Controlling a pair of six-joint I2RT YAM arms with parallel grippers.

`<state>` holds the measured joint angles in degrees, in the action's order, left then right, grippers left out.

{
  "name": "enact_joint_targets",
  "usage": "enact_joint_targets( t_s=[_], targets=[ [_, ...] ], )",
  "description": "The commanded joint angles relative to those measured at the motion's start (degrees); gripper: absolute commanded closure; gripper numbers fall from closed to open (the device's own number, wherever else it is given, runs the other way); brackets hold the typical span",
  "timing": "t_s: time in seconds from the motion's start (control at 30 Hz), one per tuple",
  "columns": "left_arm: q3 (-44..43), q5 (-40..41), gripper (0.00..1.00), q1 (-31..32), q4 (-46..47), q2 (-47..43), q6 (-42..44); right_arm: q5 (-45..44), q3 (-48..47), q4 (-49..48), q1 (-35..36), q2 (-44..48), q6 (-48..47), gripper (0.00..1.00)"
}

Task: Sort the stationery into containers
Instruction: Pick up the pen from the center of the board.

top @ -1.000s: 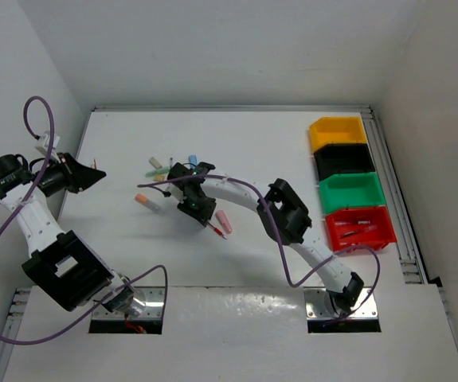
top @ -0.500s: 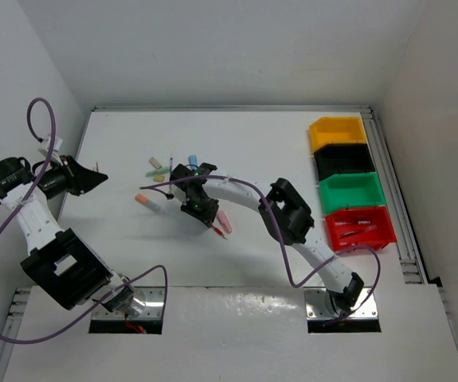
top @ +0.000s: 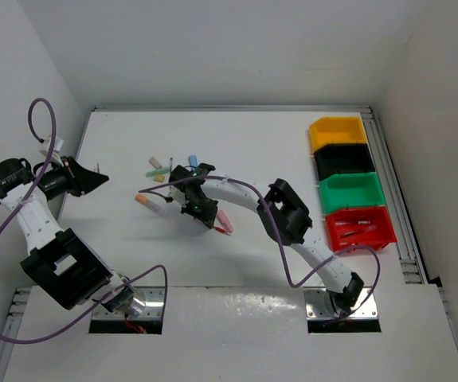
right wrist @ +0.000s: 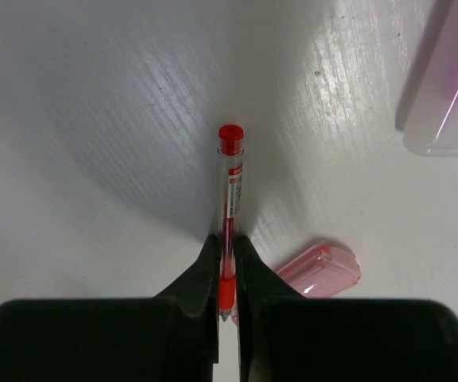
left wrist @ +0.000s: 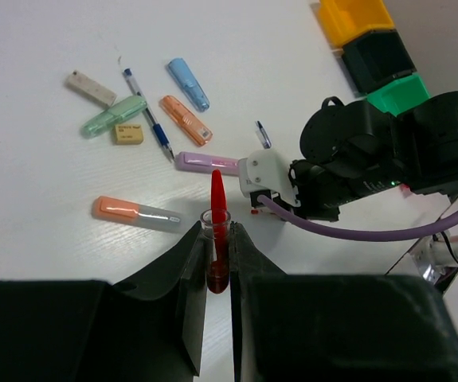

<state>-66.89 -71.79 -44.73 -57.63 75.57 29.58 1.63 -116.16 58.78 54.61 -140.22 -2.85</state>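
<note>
The right pincer [right wrist: 227, 239] is shut narrow on a red pen [right wrist: 229, 187], gripping its lower barrel. The pen is down at the desk [right wrist: 93, 119], and whether it still touches the desk is unclear. A pink marker [right wrist: 318, 270] lies just beside the fingers.

The left pincer [left wrist: 217, 235], off at the desk's left side, is nearly closed on a second red pen [left wrist: 216, 191], which points out between its fingers.

A lilac marker [left wrist: 205, 161], an orange marker [left wrist: 185, 119] and a blue pen [left wrist: 149, 119] lie loose nearby. At the right edge stand the yellow bin [top: 338, 131], black bin [top: 344, 159], green bin [top: 350, 191] and red bin [top: 360, 227].
</note>
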Motion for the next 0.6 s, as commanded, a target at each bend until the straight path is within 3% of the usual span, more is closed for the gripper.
enact_joint_targets(
  t_s=[0.0,0.3,0.47,0.53,0.57],
  targets=[
    [-1.8,-3.6,1.00,-0.3,0.1,-0.8,2.3,2.2,0.9,0.8,0.8,-2.4,-0.2,1.00],
    [-5.8,-7.7,1.00,0.0,-1.3,-7.0,5.8,8.1,1.3,-6.2,-0.5,18.3,7.2,1.00],
    [-6.2,-5.7,1.00,8.2,-5.6,-14.4,16.4,12.2,7.8,-17.3,-5.6,34.6,15.4,1.00],
    [-5.0,-5.5,1.00,13.1,-3.8,-18.3,13.4,13.5,11.2,-20.6,-8.6,38.8,18.0,1.00],
    [-3.0,-5.6,1.00,14.7,1.6,-19.6,9.8,13.5,12.1,-23.9,-9.8,42.7,18.8,1.00]
  ],
)
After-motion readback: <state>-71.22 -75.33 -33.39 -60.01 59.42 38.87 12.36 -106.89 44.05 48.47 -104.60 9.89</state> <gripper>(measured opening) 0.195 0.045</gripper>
